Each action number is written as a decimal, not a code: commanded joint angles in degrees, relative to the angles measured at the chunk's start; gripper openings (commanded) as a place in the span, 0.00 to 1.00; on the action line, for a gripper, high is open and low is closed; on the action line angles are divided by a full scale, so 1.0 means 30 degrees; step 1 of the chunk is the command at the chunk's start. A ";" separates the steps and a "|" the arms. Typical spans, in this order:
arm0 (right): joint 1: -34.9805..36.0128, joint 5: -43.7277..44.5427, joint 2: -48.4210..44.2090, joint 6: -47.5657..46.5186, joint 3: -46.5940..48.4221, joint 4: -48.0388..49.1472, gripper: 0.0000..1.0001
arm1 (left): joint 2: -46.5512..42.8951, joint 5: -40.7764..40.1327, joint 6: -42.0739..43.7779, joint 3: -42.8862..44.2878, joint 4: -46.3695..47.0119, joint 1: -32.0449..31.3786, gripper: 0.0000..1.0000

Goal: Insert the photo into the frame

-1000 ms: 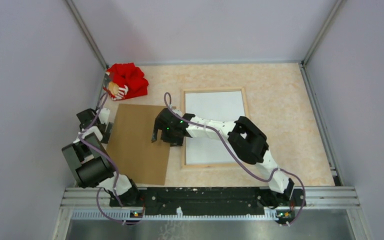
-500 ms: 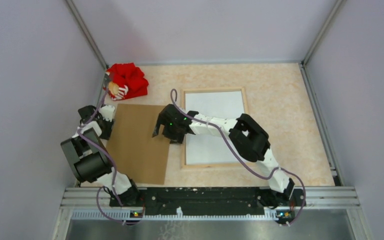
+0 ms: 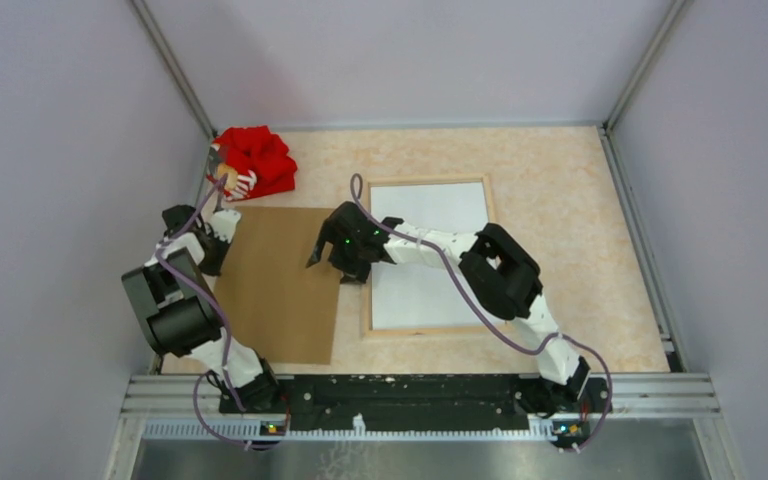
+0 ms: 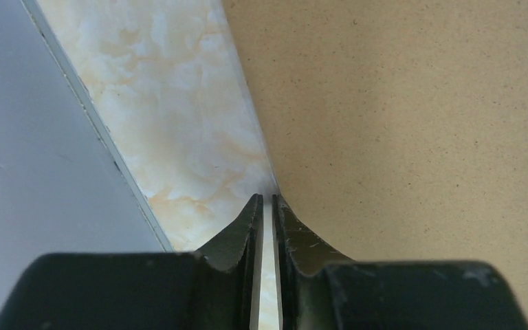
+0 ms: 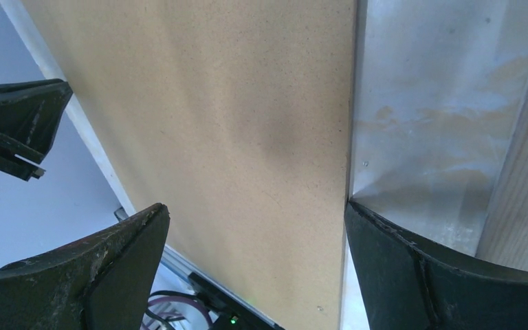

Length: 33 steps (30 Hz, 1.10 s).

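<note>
From above, the frame lies wood side up mid-bench with the photo white side up inside it. The brown backing board lies just beside it toward the left edge, with the left gripper at the board's left edge and the right gripper over its right edge. In the left wrist view the left gripper's jaws are almost together at the board's edge, and I cannot tell whether they pinch it. The right wrist view shows the right gripper spread wide, holding nothing and straddling the board's right edge.
</note>
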 commanded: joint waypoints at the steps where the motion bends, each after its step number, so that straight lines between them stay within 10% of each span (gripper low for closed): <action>1: -0.0220 0.0013 -0.0443 0.0274 0.0389 0.3127 0.99 | 0.2225 0.2962 -0.0309 -0.1873 -0.5058 -0.1322 0.17; 33: -0.0973 -0.0212 -0.8396 0.4217 -0.9502 0.9755 0.99 | 0.1836 0.2830 -0.1734 -0.1237 -0.5700 -0.5694 0.16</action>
